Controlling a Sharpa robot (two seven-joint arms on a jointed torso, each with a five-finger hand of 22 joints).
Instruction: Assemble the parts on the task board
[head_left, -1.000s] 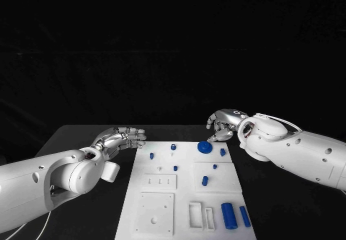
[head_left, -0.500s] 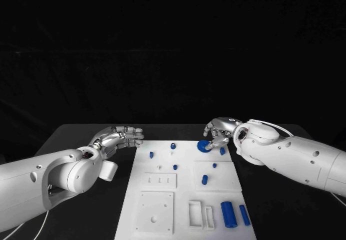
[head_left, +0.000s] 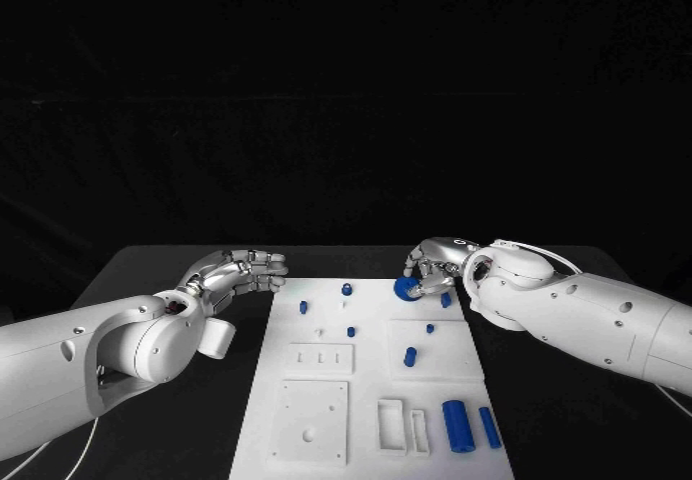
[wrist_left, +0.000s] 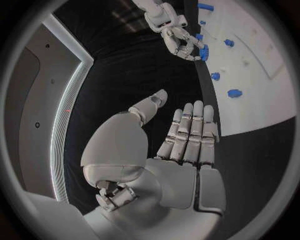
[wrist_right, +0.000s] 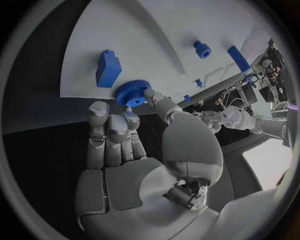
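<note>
The white task board lies in the middle of the black table. A blue gear sits at its far edge, right of centre. My right hand is curled over the gear. In the right wrist view the thumb presses the rim of the gear and the fingertips are at the other side. My left hand hovers over the table left of the board. Its fingers are straight and hold nothing.
Several small blue parts stand on the board, among them a peg and a block. A thick blue cylinder and a thin one lie at the near right. White recessed plates fill the near left.
My right hand has moved in and down onto the blue gear and its fingers have opened slightly. My left hand has barely moved.
</note>
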